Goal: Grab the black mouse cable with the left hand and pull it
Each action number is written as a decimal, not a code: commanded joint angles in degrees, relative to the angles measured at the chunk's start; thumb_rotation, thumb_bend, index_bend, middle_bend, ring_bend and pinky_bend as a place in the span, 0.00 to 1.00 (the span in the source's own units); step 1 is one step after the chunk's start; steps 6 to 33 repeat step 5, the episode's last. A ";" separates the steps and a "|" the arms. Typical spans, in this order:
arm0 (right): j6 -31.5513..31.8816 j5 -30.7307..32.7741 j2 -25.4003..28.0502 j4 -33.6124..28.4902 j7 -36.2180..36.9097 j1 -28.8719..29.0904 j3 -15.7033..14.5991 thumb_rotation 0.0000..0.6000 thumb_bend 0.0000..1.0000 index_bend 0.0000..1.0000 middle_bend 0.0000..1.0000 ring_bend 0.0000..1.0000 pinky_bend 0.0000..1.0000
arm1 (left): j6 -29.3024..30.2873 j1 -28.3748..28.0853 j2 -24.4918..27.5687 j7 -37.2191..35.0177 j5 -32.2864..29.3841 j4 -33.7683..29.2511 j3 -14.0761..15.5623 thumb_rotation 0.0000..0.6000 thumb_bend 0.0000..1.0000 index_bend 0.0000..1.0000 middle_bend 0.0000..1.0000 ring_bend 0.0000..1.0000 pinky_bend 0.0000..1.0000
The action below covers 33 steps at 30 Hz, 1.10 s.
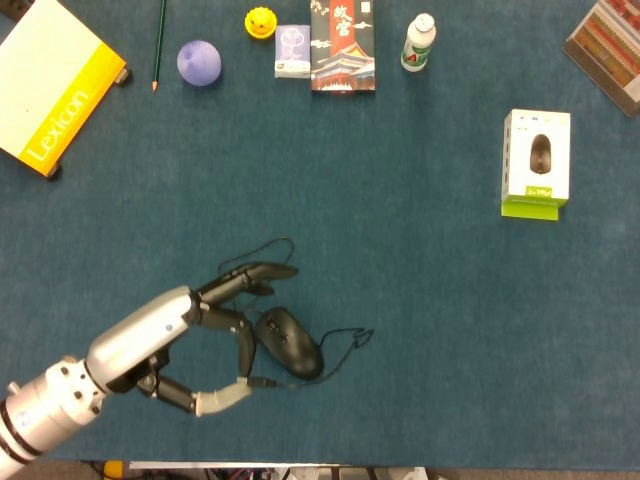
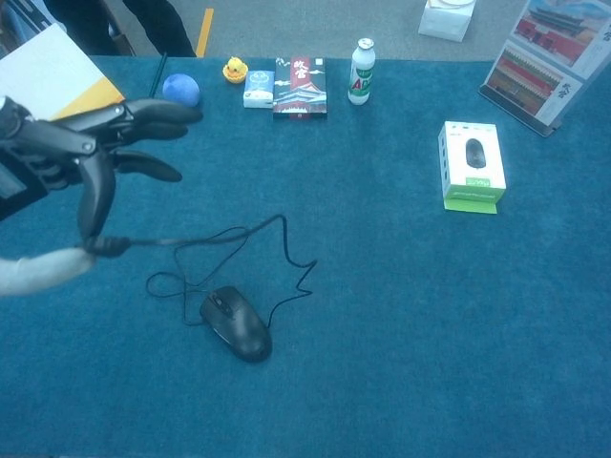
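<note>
The black mouse (image 1: 290,343) lies slanted on the blue table cloth (image 1: 450,300), also seen in the chest view as the mouse (image 2: 235,324). Its black cable (image 2: 229,236) loops loosely around it, and a kinked stretch of the cable (image 1: 347,339) lies right of the mouse. My left hand (image 1: 190,335) hovers just left of the mouse. It pinches the cable's end between thumb and a finger, while the other fingers are spread. The chest view shows the left hand (image 2: 72,162) with the cable running slack from the pinch. My right hand is in neither view.
Along the far edge lie a yellow-and-white book (image 1: 50,85), a pencil (image 1: 160,45), a purple ball (image 1: 199,62), a yellow duck (image 1: 260,22), a small box (image 1: 292,50), a dark box (image 1: 343,45) and a bottle (image 1: 418,42). At the right stands a mouse package (image 1: 537,162).
</note>
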 commanded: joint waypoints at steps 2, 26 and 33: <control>0.10 0.35 0.08 0.28 0.35 -0.10 0.02 1.00 0.20 0.34 0.26 0.18 0.30 | -1.00 -1.59 -0.88 -0.44 -3.06 0.38 -1.38 0.98 0.36 0.60 0.07 0.02 0.14; 0.04 0.61 -0.10 0.73 1.06 -0.04 0.01 1.00 0.20 0.34 0.26 0.18 0.30 | -1.61 -2.30 -1.19 -0.43 -4.39 0.31 -1.83 0.98 0.36 0.60 0.07 0.02 0.14; 0.04 0.61 -0.10 0.73 1.06 -0.04 0.01 1.00 0.20 0.34 0.26 0.18 0.30 | -1.61 -2.30 -1.19 -0.43 -4.39 0.31 -1.83 0.98 0.36 0.60 0.07 0.02 0.14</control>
